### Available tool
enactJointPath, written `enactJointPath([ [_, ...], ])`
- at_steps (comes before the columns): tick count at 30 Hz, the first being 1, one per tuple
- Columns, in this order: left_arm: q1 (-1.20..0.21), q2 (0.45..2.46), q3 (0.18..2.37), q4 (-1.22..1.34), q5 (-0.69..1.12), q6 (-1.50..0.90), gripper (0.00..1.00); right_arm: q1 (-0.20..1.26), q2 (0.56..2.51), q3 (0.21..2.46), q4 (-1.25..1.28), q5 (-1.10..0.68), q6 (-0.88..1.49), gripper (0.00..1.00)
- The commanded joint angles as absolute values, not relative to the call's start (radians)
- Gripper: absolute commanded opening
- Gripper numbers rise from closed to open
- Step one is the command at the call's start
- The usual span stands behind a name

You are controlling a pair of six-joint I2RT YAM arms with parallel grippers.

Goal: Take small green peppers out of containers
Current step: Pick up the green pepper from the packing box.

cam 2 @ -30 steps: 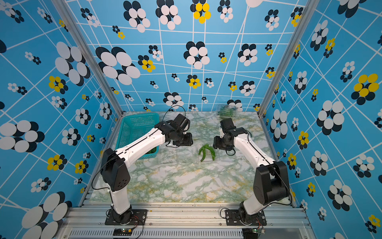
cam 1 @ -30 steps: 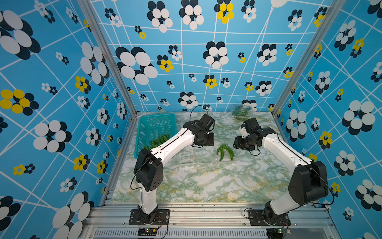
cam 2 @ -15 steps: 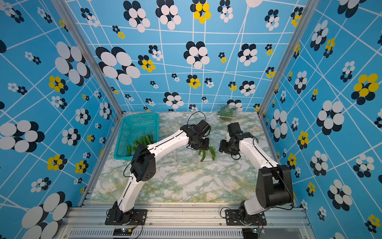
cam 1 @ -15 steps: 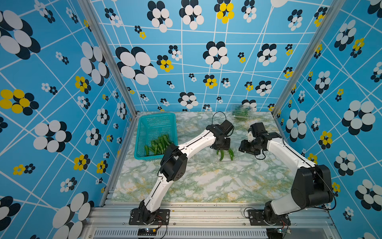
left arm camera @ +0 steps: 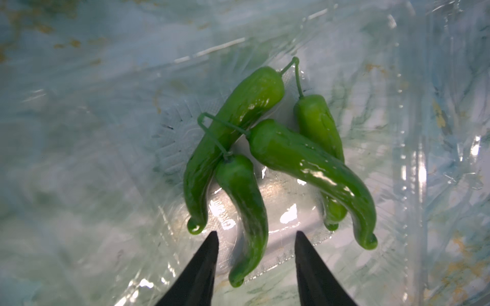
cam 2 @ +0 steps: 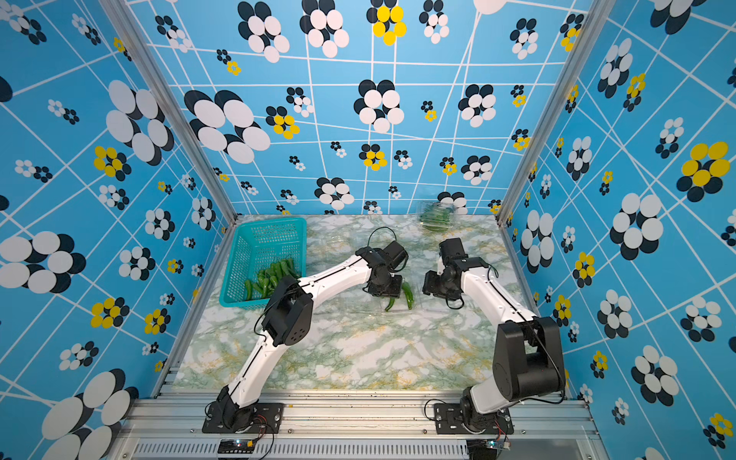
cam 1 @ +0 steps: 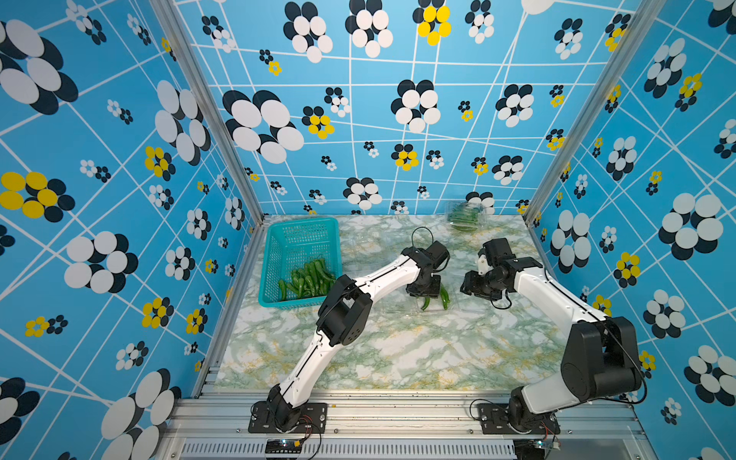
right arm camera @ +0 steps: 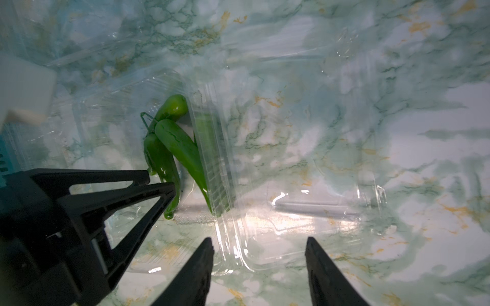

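Landmark: the open container (left arm camera: 127,164), transparent, lid folded out flat beside its tray.

Task items: four small green peppers (left arm camera: 265,148) are seen inside this container, on its floor, joined in pairs by thin stems. More peppers (cam 1: 306,278) lie in the teal basket (cam 1: 302,225), well apart from the container on the left arm's side. A closed container (cam 1: 464,215) with green contents stands well beyond it, by the back wall.

Risks, judged:
- If only the glossy tapered tip is pinched, a slip is likely.
- With stems linked, a neighbour could be dragged along and dropped short of the basket.
- The thin plastic is not seen to be pinned. It may be lifted or shoved with the bunch, or its floor caught between the fingertips.

Pose: the left arm is stretched out, and the left gripper (left arm camera: 256,234) is pointed down into the container, fingers apart, straddling one pepper's tip, nothing clamped. The right gripper (right arm camera: 259,239) is held low just beside the tray, over the folded-out lid, fingers apart. Contact with the plastic cannot be told.
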State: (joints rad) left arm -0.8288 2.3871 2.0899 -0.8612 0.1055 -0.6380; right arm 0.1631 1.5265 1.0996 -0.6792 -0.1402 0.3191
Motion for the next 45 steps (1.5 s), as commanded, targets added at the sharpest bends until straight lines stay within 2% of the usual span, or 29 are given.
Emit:
enactJointPath([
  [1,-0.827,2.423,2.106,-0.862,0.114,-0.65,0.49,0.159,1.497,1.085,-0.675,-0.147,0.316,0.57],
  [12,-0.822,2.443,2.112,-0.853,0.126,-0.652,0.44,0.153,1.497,1.085,-0.679,-0.138,0.316,0.57],
  [19,-0.821,2.445,2.111,-0.853,0.131,-0.654,0.22,0.153,1.499,1.096,-0.687,-0.134,0.318,0.57],
  [25,-0.821,2.443,2.117,-0.854,0.133,-0.649,0.1,0.153,1.5,1.116,-0.703,-0.132,0.316,0.57],
  [29,-0.822,2.418,2.115,-0.859,0.129,-0.645,0.05,0.153,1.499,1.133,-0.718,-0.133,0.314,0.57],
  [45,-0.824,2.195,2.022,-0.862,0.091,-0.609,0.02,0.153,1.4,1.175,-0.759,-0.146,0.365,0.57],
])
